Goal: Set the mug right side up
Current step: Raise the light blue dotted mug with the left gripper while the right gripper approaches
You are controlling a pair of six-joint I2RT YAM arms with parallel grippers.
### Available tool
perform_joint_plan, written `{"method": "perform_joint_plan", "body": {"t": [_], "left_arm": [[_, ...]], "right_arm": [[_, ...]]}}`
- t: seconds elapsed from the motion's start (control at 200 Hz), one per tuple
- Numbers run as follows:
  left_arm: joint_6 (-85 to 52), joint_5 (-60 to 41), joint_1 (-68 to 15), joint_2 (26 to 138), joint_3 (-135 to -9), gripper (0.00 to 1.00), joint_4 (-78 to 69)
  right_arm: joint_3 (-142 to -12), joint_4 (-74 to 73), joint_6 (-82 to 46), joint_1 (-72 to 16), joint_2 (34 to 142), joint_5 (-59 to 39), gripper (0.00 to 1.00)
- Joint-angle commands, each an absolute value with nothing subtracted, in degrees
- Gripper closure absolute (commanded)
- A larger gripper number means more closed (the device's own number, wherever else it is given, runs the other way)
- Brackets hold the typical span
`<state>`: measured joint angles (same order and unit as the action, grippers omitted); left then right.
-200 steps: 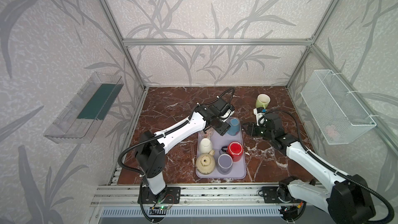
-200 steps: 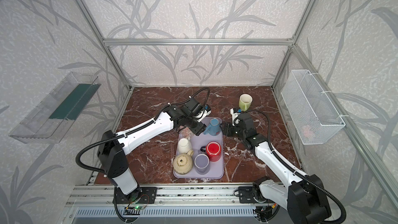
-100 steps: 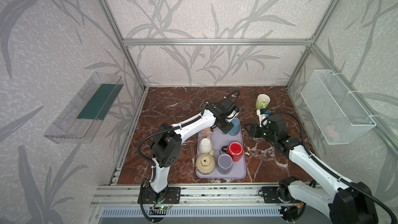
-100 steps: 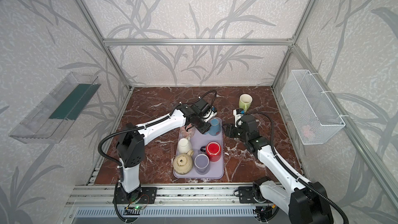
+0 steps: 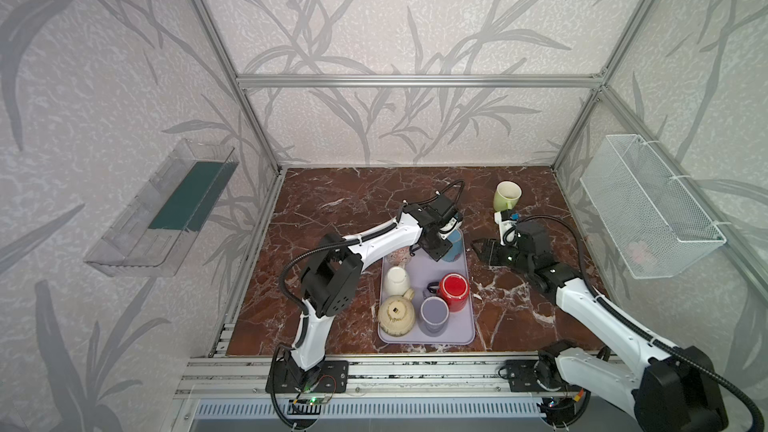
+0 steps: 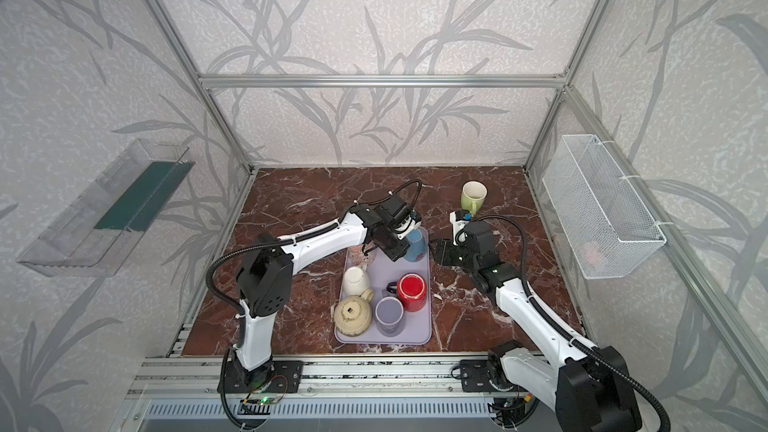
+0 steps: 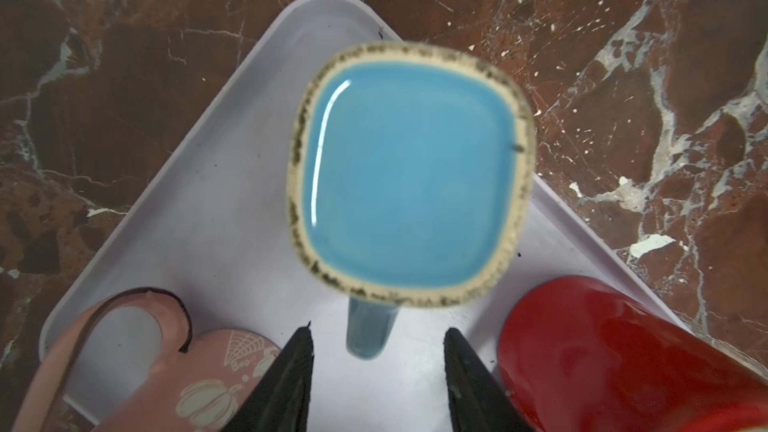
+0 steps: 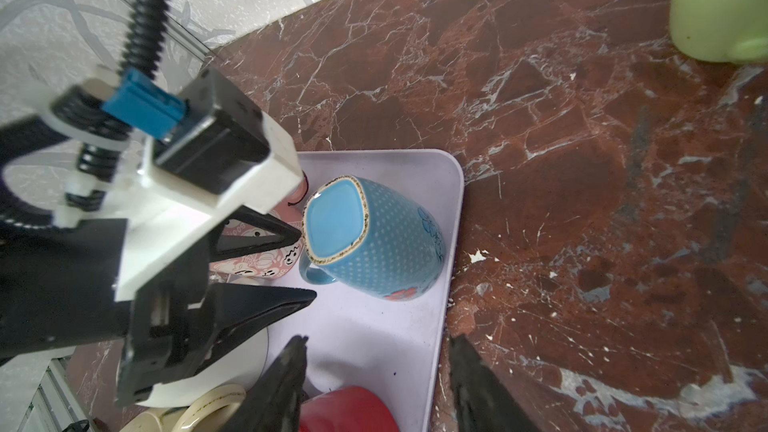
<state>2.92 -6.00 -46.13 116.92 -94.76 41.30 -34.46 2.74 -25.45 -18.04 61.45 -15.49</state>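
1. while its glazed bottom faces up, the blue mug stands upside down in the far right corner of the tray, with its handle pointing toward the middle of the tray.
2. the lilac tray lies on the red marble table and holds five more pieces. a pink mug is just beside the blue one, and a red mug is nearer the front. a white cup, a purple mug and a beige teapot fill the rest.
3. the left gripper hangs over the tray at the blue mug's handle side. its jaws are partly apart with the handle between the two tips, and a gap shows on each side in the left wrist view. in the right wrist view one tip lies very close to the mug's bottom rim, but i cannot tell if it touches.
4. the right gripper hovers by the tray's right edge, near the blue mug but apart from it. its jaws are spread and hold nothing.
5. a green mug stands on the table well behind the tray, mouth up.
6. a wire basket hangs on the right wall with something pale pink inside, too blurred to name.
7. a clear bin hangs on the left wall, with a dark green panel in it.
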Motion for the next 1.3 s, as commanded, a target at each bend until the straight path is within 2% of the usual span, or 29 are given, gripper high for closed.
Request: {"method": "perform_joint_plan", "body": {"t": [0.0,0.4,0.73,1.115,1.295], "left_arm": [[3.70,-5.90,-46.49,118.08,-97.28,0.53,41.04],[3.60,-6.84,-46.63,119.00,-96.87,0.62,39.19],[3.60,-6.52,-47.02,119.86,-96.95,0.64,38.80],[3.39,-5.42,-47.07,120.87,-96.86,0.76,38.11],[3.12,-5.07,-47.20,120.39,-96.06,0.87,37.60]], "right_arm": [[-33.39,1.57,-25.58,-17.76,60.44,-14.82,0.45],[-33.04,1.58,-25.23,-17.55,59.60,-14.51,0.46],[-33.02,2.10,-25.05,-17.41,58.97,-14.22,0.46],[-33.09,1.93,-25.14,-17.33,59.15,-14.44,0.46],[-32.97,1.85,-25.26,-17.36,59.07,-14.50,0.46]]}}
